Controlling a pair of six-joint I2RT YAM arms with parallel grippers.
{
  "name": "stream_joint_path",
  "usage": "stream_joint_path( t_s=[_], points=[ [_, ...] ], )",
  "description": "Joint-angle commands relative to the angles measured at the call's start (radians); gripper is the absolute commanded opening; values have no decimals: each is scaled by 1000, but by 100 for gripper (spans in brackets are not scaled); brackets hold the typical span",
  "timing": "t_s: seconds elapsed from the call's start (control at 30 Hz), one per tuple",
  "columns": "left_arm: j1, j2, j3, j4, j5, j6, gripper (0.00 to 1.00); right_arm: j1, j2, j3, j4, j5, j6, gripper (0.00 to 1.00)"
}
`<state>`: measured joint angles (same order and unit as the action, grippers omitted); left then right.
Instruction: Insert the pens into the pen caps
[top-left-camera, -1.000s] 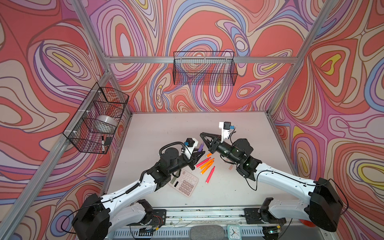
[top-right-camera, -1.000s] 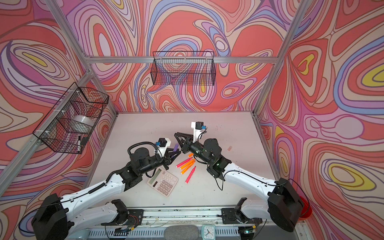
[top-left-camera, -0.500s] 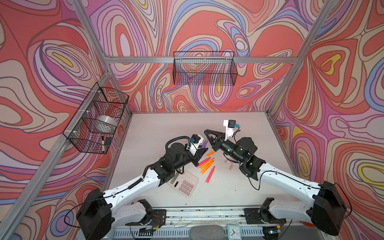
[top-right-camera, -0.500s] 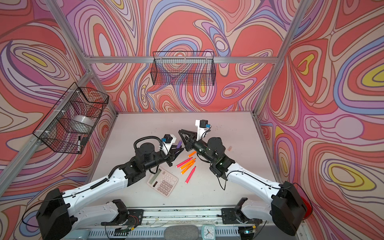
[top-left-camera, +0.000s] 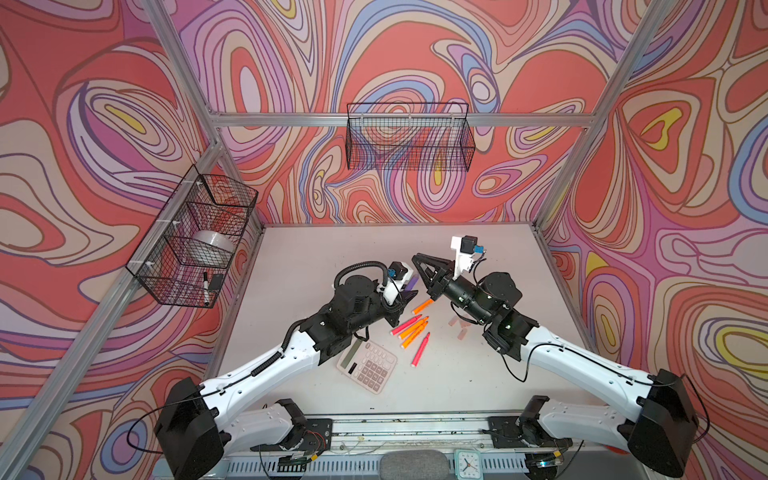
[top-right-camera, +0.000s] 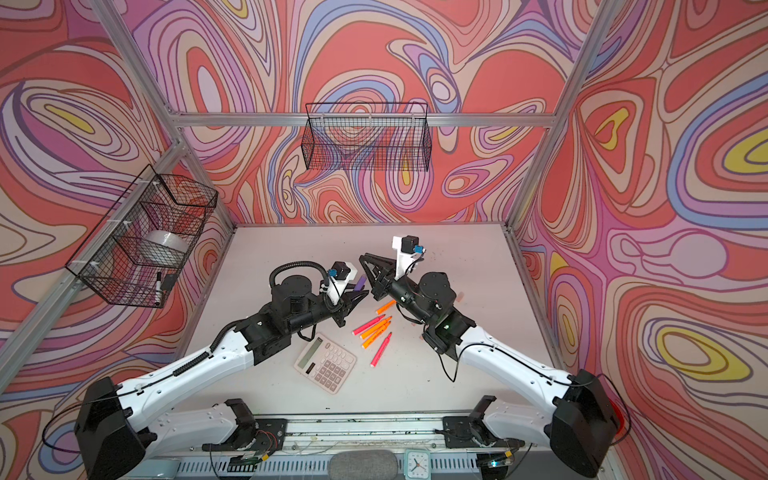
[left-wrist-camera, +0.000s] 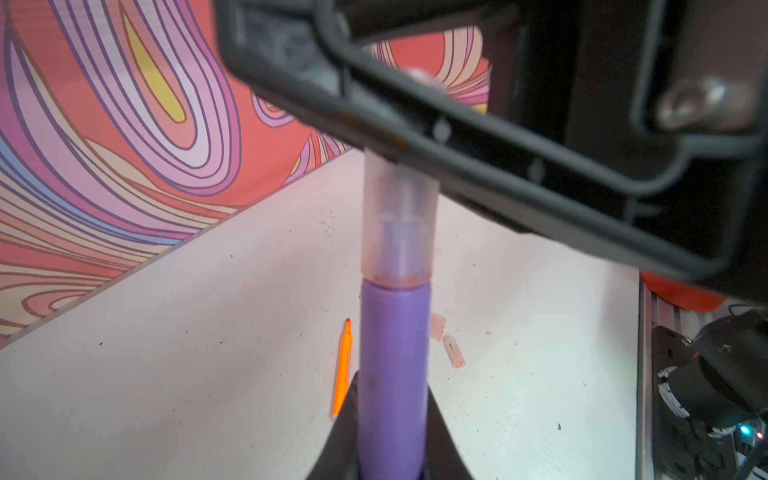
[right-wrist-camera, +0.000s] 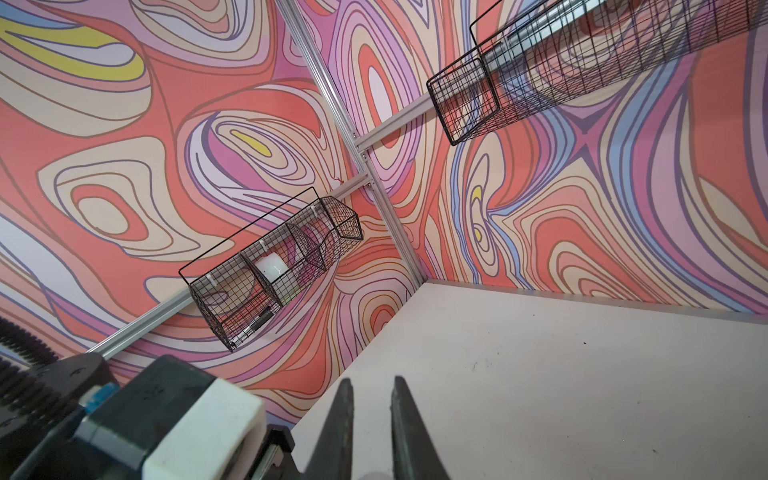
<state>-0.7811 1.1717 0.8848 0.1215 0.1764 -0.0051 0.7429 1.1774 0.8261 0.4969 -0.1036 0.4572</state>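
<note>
Grippers meet above mid-table in both top views: the left gripper (top-left-camera: 409, 296) holds the purple pen (top-left-camera: 411, 284), whose free end runs up against the right gripper (top-left-camera: 417, 259). Five loose pens (top-left-camera: 412, 327) lie on the table (top-left-camera: 316, 257) just below them, with spare caps (top-left-camera: 459, 328) nearer the right arm.

Left wrist view: the jaws are clamped on the pen. A cap (left-wrist-camera: 399, 224) sits over its tip, in line with the barrel, its rim touching the purple shoulder. The cap's far end disappears behind the right gripper's finger (left-wrist-camera: 478, 158), so the cap lies straight ahead of the left gripper along the pen's axis. Any last push should probably follow that line.

Right wrist view: the fingers (right-wrist-camera: 345, 428) stand narrow and nearly parallel. A pale blur low between them is probably the cap, held.
</note>
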Motion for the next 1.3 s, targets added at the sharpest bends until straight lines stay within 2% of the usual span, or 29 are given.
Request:
stream_joint_path(
  t_s=[0.0, 0.23, 0.67, 0.83, 1.27],
  points=[
    [39, -13, 135, 204, -162, -40, 0, 80, 14, -51, -274, -160, -84, 0],
    [39, -30, 173, 190, -156, -32, 0, 113, 37, -29, -325, -157, -136, 0],
    [39, -57, 227, 170, -213, 13, 0, 137, 93, -6, -375, -125, -209, 0],
    [40, -66, 242, 168, -228, 27, 0, 138, 132, -15, -371, -84, -223, 0],
    [41, -113, 232, 216, -284, 22, 0, 148, 139, -40, -319, -119, -246, 0]
  ],
)
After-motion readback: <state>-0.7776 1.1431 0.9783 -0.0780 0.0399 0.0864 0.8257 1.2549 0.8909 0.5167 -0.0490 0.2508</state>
